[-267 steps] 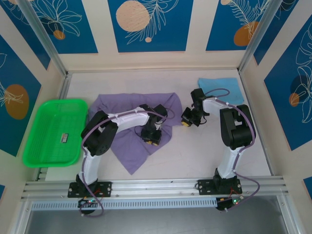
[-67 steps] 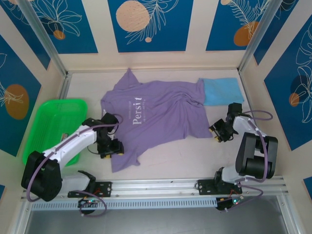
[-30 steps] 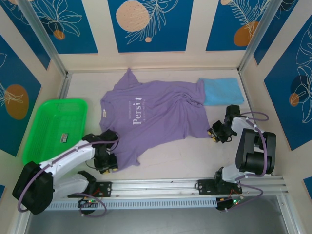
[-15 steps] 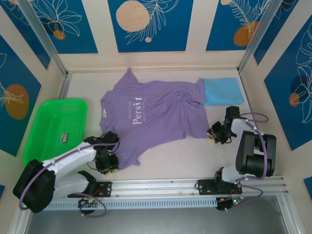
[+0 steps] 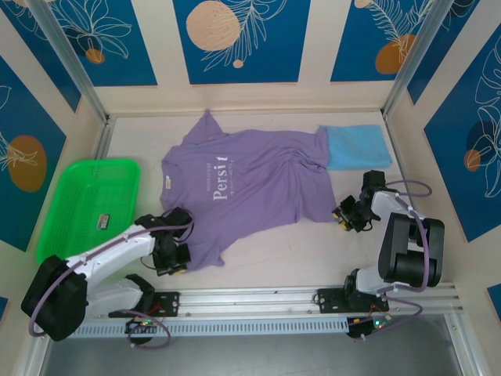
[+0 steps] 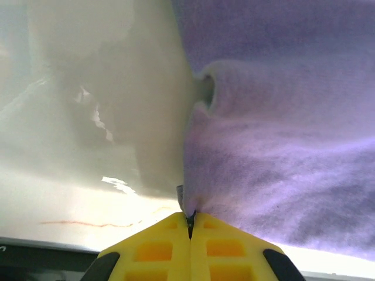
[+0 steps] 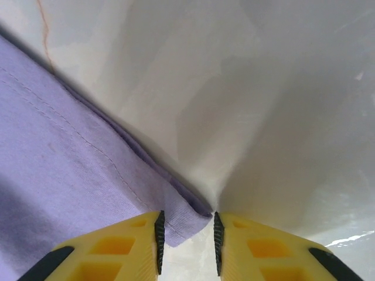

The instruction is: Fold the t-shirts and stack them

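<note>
From above, you see the purple tee (image 5: 250,192) spread flat across the middle of the table (image 5: 274,252), its white lettering facing up. The blue tee (image 5: 356,146) is a folded rectangle at the far right corner, touching the purple hem. A green tray (image 5: 90,163) sits off the left edge. Your left gripper (image 5: 174,260) is at the tee's near sleeve end, and your right gripper (image 5: 341,216) is at its right hem corner.

In the left wrist view, the yellow fingers (image 6: 158,252) are clamped together on the edge of the purple tee (image 6: 281,146), with bare table (image 6: 88,117) to the left.

In the right wrist view, the fingers (image 7: 129,246) stand apart, closing, with the corner of the purple tee (image 7: 70,175) lying between them on the table (image 7: 263,117).
</note>
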Available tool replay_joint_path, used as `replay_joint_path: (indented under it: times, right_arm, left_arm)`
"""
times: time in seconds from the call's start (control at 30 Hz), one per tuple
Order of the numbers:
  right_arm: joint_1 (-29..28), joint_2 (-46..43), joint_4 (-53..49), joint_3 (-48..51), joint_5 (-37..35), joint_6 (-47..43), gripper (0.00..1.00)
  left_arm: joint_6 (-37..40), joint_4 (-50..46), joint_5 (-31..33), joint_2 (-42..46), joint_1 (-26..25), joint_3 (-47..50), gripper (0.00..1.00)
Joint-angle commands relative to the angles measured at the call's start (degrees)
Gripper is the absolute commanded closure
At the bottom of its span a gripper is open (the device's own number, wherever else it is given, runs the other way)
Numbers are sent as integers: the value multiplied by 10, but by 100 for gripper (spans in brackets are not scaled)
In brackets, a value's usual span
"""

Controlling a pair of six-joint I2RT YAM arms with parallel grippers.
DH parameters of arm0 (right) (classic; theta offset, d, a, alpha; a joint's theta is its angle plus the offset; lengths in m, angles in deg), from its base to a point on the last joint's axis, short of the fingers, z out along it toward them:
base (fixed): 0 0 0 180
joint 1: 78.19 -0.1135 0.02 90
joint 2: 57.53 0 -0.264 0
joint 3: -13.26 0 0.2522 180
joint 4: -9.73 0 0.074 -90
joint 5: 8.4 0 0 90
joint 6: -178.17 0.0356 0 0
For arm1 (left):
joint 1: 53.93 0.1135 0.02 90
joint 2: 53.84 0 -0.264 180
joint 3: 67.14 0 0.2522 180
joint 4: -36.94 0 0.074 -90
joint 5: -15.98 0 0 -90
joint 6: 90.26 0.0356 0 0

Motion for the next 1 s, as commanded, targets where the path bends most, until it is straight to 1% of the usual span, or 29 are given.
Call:
replay_joint_path:
  times: [0.0, 0.1, 0.17, 0.3, 0.4, 0.53, 0.6, 0.67, 0.87, 0.97]
  right_arm:
    - [-2, 8, -12, 1, -8, -9, 76]
    - [-2, 17, -22, -6, -18, -14, 89]
    - [-2, 8, -33, -5, -30, -16, 100]
    - [-1, -48, -78, 6, -36, -2, 100]
    - [1, -126, -135, 18, -38, 23, 100]
    - [-1, -236, -218, 24, -66, 62, 100]
    - [-15, -240, -245, 17, -58, 80, 100]
    - [-19, -266, -255, 24, -51, 104, 100]
    - [-40, -364, -338, 9, -90, 167, 100]
    - [-46, -398, -385, 3, -98, 187, 100]
  left_arm:
    - [12, -61, 9, 19, -9, -20, 100]
    - [14, -84, -8, 25, -10, -28, 100]
    - [18, -106, -15, 31, -13, -41, 100]
    - [28, -149, -33, 39, -16, -68, 100]
    - [23, -178, -52, 52, -24, -74, 100]
    - [10, -217, -73, 78, -35, -73, 100]
    - [10, -237, -80, 87, -36, -75, 100]
    - [7, -255, -86, 96, -37, -79, 100]
    - [6, -306, -78, 115, -37, -104, 100]
    - [6, -318, -69, 116, -36, -115, 100]
